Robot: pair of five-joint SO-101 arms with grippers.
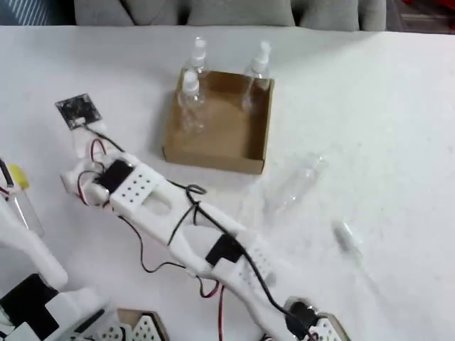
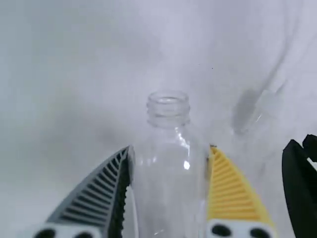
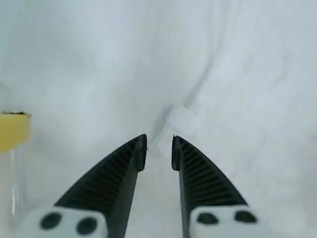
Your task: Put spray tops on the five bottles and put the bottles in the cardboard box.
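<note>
left tool [image 2: 168,153]: closing firmly on the held bottle [image 2: 168,114], grey and yellow fingers [image 2: 233,188] pressing its two sides; neck standing open, no spray top on it.
right tool [image 3: 158,148]: jaws standing a narrow gap apart, nothing visibly clamped; hovering over a small white piece [image 3: 181,119] on the worktop [image 3: 74,59], likely a spray top.
task things: cardboard box [image 1: 213,153] sitting mid-worktop with three capped bottles [image 1: 190,92] at it; loose bottle [image 1: 295,181] lying on its side near the box; loose spray top [image 1: 348,238] lying apart from it.
risk: held bottle is clear and smooth, so it is likely slipping or twisting if a top is going on off-axis; the narrow jaw gap is risking a nudge of the white piece instead of a catch; the tools are working close together, so a swing is risking a knock.
hidden: held bottle's lower part being cut off in the left wrist view; white piece too blurred to name; cannot tell whether the rearmost capped bottle is standing inside the box or behind its back wall.
</note>
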